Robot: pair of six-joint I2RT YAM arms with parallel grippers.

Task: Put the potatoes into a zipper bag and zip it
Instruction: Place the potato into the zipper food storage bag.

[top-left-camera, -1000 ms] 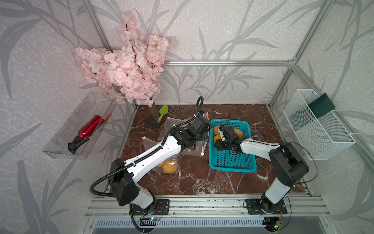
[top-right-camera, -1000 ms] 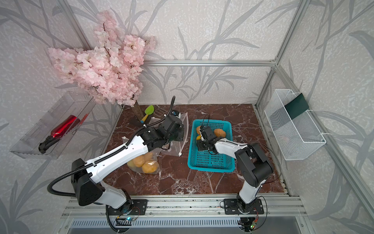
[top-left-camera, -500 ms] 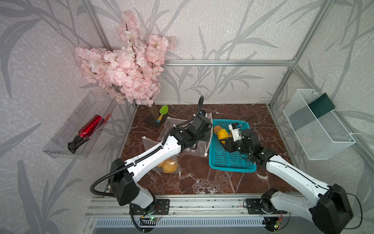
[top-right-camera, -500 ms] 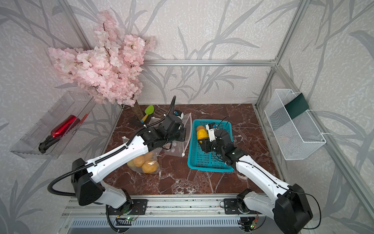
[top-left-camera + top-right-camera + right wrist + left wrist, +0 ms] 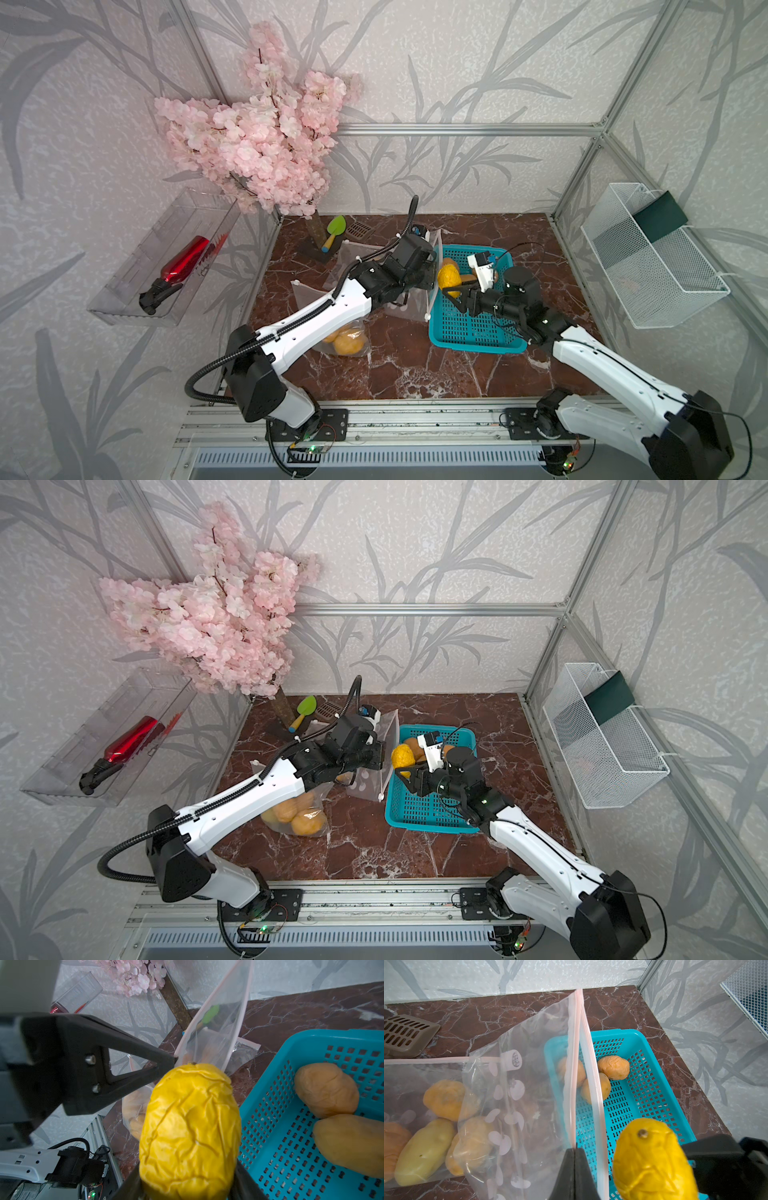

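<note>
My left gripper (image 5: 574, 1150) is shut on the pink zip rim of a clear zipper bag (image 5: 573, 1064) and holds it upright at the left edge of the teal basket (image 5: 473, 332). The bag's mouth stands slightly apart. My right gripper (image 5: 187, 1184) is shut on a wrinkled yellow potato (image 5: 189, 1126), lifted over the basket's left rim right beside the bag's mouth (image 5: 388, 737). In both top views that potato (image 5: 449, 279) (image 5: 402, 757) nearly touches the left fingertips. Three tan potatoes (image 5: 613, 1067) lie in the basket's far corner. Whether the held bag holds anything is unclear.
A second clear bag with several potatoes (image 5: 347, 343) lies on the marble table under my left arm. At the back left stand a pink blossom branch (image 5: 257, 137), a green trowel (image 5: 336, 226) and a brown grate (image 5: 402, 1034). A wire basket (image 5: 648, 266) hangs on the right wall.
My right gripper has risen out of the basket with the yellow potato and moved left to the bag's mouth; the right arm has swung round. The left gripper and the bag's rim have shifted slightly right, towards the basket.
</note>
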